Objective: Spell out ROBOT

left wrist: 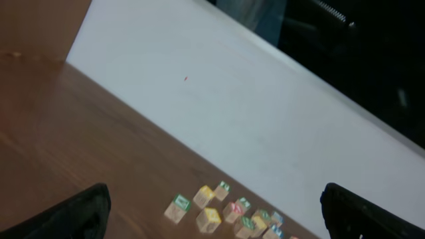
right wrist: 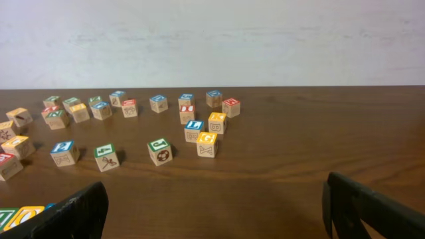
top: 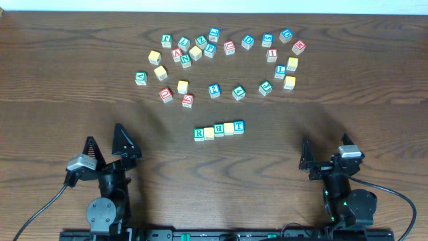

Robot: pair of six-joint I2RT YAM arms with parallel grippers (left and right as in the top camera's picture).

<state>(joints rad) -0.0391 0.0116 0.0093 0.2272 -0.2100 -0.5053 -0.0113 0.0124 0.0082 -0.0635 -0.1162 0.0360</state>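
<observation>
A row of five letter blocks [top: 219, 130] lies at the table's middle, from a green R block [top: 199, 134] on the left to a blue T block [top: 239, 126] on the right. Its right end shows at the bottom left of the right wrist view [right wrist: 16, 217]. Many loose letter blocks [top: 221, 60] are scattered behind the row. My left gripper [top: 107, 147] is open and empty at the front left. My right gripper [top: 326, 154] is open and empty at the front right. Both are well clear of the row.
Loose blocks spread across the far half of the wooden table [top: 374, 100], seen also in the right wrist view [right wrist: 159, 151] and blurred in the left wrist view [left wrist: 207, 218]. A pale wall [right wrist: 212, 40] runs behind the table.
</observation>
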